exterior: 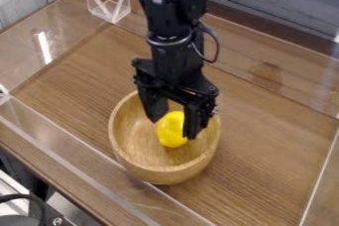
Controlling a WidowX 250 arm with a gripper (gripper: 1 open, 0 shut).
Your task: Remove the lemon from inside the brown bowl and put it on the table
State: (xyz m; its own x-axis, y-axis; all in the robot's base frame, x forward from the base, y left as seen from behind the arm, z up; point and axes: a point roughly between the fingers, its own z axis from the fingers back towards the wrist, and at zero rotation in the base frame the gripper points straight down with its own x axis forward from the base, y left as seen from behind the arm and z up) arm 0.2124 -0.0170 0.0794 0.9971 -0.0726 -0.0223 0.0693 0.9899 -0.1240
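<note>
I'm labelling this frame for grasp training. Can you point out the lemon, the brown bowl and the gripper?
lemon [171,130]: camera view, middle of its yellow skin.
brown bowl [129,159]: camera view, bare inner wall, left side.
gripper [175,119]: camera view, midway between its open fingertips.

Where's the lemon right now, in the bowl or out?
In. The lemon sits inside the brown bowl, with the open claw lowered around it, one finger on each side. Not lifted yet.

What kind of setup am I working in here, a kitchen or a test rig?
Most likely a lab test rig, not a kitchen: the wood-grain table is fenced by clear acrylic walls, and it holds only a brown bowl with a lemon under the open claw.
</note>
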